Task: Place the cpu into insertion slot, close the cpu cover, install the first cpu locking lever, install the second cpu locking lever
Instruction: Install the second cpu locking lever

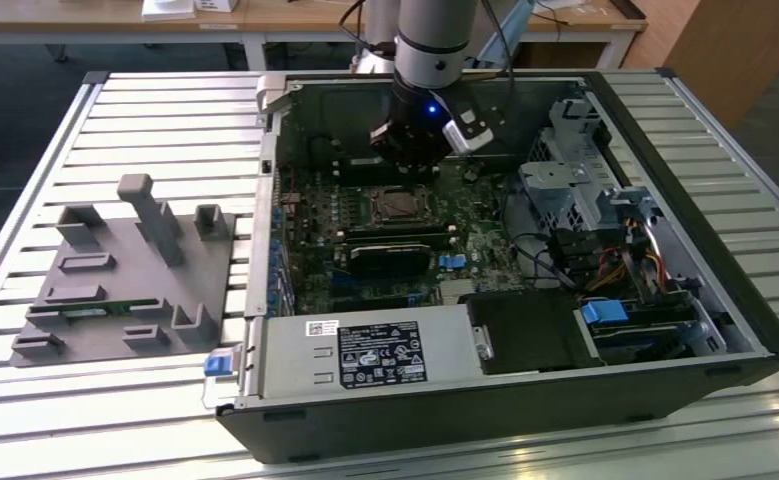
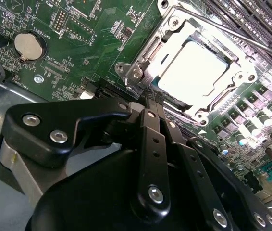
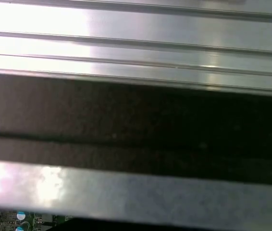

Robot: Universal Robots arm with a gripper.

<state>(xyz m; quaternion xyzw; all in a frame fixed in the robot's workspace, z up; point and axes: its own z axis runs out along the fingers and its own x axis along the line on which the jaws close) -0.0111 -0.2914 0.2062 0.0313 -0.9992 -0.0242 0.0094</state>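
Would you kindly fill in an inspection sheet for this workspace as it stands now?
Surface: slatted metal table carrying an open computer case.
Job's things: cpu seated in its socket; cpu cover closed around it.
Clutter: grey fixture block beside the case, at the exterior view's left.
Grippers: gripper low beside the socket, at the cover's hinge edge; fingers shut on nothing.
Cables: bundle by the drive bays.
Surroundings: wooden desks behind.
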